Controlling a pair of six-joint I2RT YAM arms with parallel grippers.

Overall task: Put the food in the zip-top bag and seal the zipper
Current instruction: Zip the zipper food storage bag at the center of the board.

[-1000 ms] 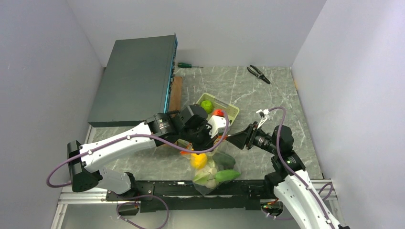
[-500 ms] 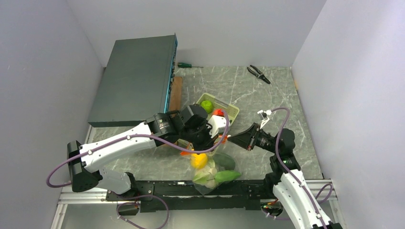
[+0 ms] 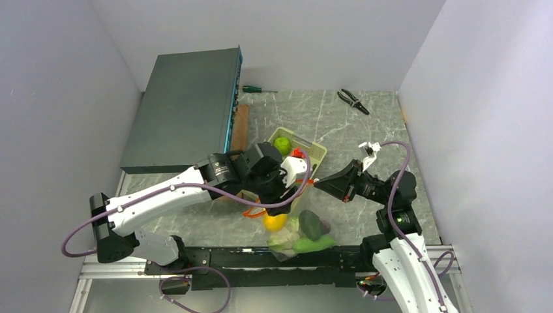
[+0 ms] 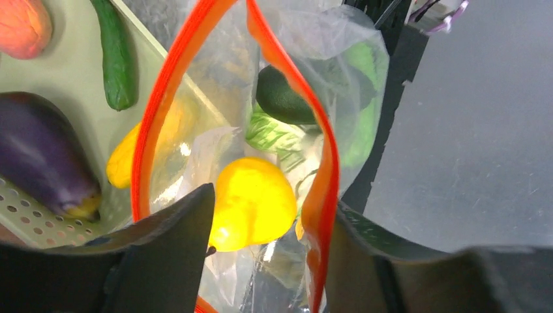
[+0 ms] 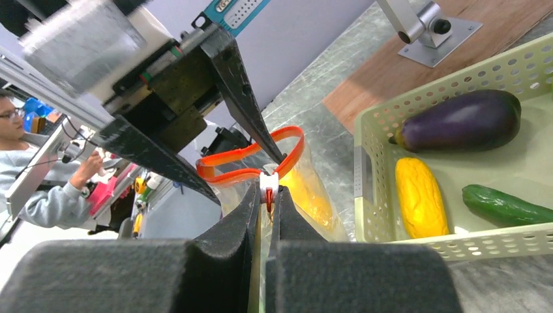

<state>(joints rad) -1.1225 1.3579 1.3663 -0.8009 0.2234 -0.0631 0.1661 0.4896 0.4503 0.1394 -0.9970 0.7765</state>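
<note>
The clear zip-top bag (image 3: 301,210) hangs between my two grippers with its mouth spread. Inside lie an orange-yellow round piece (image 4: 251,202), a dark green piece (image 4: 280,101), a bright green piece (image 3: 313,244) and the white cauliflower (image 3: 285,238). The left gripper (image 4: 267,257) is open astride the mouth, and one side of the red-orange zipper (image 4: 156,111) rests against its right finger. On the right, my other gripper (image 5: 268,203) is shut on the zipper's end, just under the white slider tab (image 5: 269,182).
A pale green tray (image 3: 317,151) behind the bag holds an eggplant (image 5: 456,120), a yellow piece (image 5: 417,195), a cucumber (image 5: 505,205) and a lime-green piece (image 3: 282,144). A dark grey box (image 3: 186,107) fills the back left. Screwdriver (image 3: 257,89) and pliers (image 3: 353,100) lie at the back.
The right gripper closed on the zipper's end and drew it up and to the right. The left gripper then opened off the bag's mouth. The bag's bottom swung to the right.
</note>
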